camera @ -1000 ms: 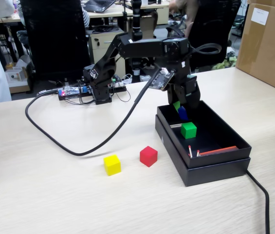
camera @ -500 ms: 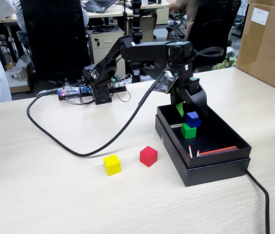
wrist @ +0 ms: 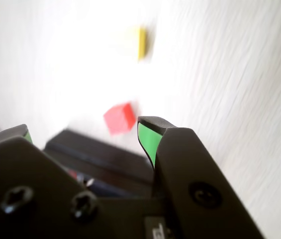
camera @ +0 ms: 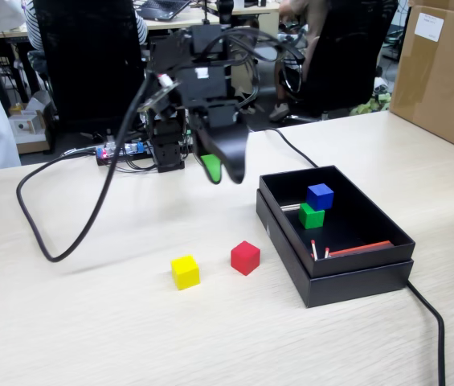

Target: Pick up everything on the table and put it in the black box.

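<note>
Two cubes in: blue cube (camera: 320, 195) sits on green cube (camera: 311, 215) inside the black box (camera: 347, 277). Gripper (camera: 221, 167) is empty, jaws apart, raised over the table (camera: 90, 322). Judged step: going for the next one. Red cube (camera: 245, 257) lies at its 5 o'clock, yellow cube (camera: 185, 272) at 7; needs descent and alignment.

The pale beige wood-grain laminate tabletop (camera: 66, 322) is carrying a small yellow cube (camera: 185, 272), a small red cube (camera: 245, 257), a shallow matte black cardboard box (camera: 355, 281) and a thick black cable (camera: 42, 233), all lying below the gripper (camera: 220, 167).
</note>
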`<state>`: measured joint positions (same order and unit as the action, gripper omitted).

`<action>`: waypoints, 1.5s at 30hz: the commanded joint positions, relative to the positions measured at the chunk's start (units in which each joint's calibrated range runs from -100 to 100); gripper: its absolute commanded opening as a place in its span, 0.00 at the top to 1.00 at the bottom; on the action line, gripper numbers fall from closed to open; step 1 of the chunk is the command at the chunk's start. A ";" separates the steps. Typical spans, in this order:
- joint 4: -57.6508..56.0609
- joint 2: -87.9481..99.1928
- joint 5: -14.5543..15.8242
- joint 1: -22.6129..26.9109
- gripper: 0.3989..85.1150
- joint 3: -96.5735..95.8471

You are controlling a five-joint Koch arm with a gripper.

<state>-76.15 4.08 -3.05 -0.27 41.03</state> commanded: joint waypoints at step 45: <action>0.00 4.82 -0.98 6.98 0.95 9.56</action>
<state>-76.15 3.30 -3.05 5.84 45.69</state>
